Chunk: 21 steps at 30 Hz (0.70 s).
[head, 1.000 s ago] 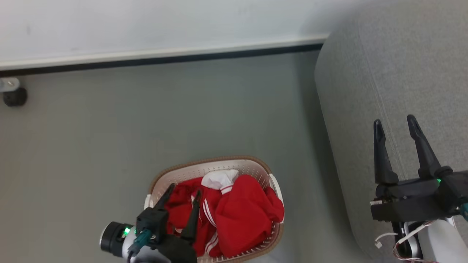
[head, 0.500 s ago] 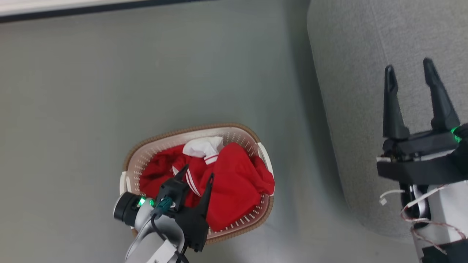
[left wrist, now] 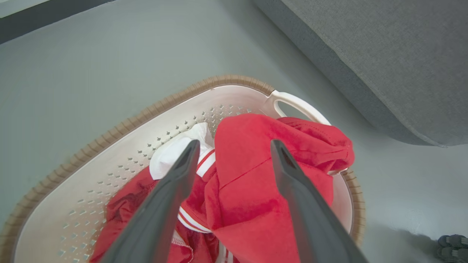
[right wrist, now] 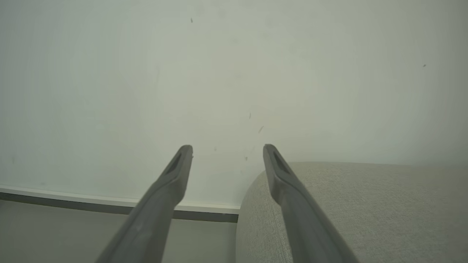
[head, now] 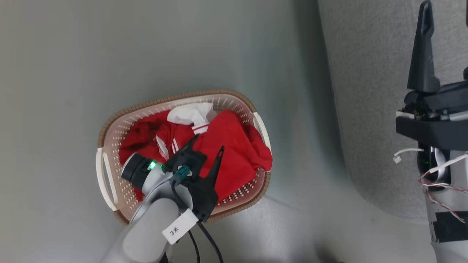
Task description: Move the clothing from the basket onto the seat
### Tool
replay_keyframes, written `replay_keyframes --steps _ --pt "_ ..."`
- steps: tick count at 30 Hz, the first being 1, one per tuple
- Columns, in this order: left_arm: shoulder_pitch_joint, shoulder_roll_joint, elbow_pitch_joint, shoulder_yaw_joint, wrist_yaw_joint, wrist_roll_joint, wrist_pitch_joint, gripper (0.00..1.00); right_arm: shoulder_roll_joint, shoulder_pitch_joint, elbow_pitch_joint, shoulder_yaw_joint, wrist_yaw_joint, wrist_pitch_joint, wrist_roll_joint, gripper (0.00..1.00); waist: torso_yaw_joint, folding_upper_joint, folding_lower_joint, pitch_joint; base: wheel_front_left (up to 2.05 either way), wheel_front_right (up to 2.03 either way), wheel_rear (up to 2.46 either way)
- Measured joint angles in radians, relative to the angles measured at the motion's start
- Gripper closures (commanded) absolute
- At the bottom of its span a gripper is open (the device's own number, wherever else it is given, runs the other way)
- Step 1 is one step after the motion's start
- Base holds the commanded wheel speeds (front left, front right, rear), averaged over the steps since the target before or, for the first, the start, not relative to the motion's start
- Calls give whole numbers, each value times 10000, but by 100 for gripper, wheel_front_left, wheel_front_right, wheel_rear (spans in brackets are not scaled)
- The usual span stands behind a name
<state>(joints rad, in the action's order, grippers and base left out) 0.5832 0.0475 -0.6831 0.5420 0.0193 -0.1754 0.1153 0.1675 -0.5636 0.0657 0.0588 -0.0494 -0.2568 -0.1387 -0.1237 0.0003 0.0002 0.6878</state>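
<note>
Left forearm was nearest the head camera, with a white paper tag [head: 180, 226] and black cables hanging off it. The wrist blocked the near part of the pile in that view. Left gripper [head: 209, 142] hung over the basket [head: 146, 106], fingers spread wide with nothing between them. Couldn't tell if the tips touched cloth.

The clothing [head: 234, 153] was all in the basket: a crumpled bright red heap with white double stripes. A white panel with a striped cuff [left wrist: 175, 153] was bunched toward the far wall. One red fold [left wrist: 340, 151] spilled over the rim beside the handle [left wrist: 299, 106] on the seat side.

The basket sat on grey floor [head: 109, 54], with a bare strip of floor between it and the seat [head: 365, 91]. The seat was grey fabric with a rounded corner.

Right gripper [right wrist: 227, 147] was above the seat, fingers apart and empty, with loose white and red wires [head: 438, 182] on that arm. In the right wrist view it pointed at a pale wall [right wrist: 219, 73] with a dark baseboard [right wrist: 91, 204].
</note>
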Motion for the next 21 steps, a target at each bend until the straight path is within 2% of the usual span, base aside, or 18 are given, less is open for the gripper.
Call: replay_keyframes --steps 9,21 --pt "987 -8 -322 767 58 -12 -82 0 19 -739 324 -15 8 -2 0 0 -109 -1 0 1191 0 0 0" --pt "1437 2 -928 1524 -295 -522 111 0 17 -1081 102 48 8 -2 77 0 -265 -1 -1 2226 0 0 0"
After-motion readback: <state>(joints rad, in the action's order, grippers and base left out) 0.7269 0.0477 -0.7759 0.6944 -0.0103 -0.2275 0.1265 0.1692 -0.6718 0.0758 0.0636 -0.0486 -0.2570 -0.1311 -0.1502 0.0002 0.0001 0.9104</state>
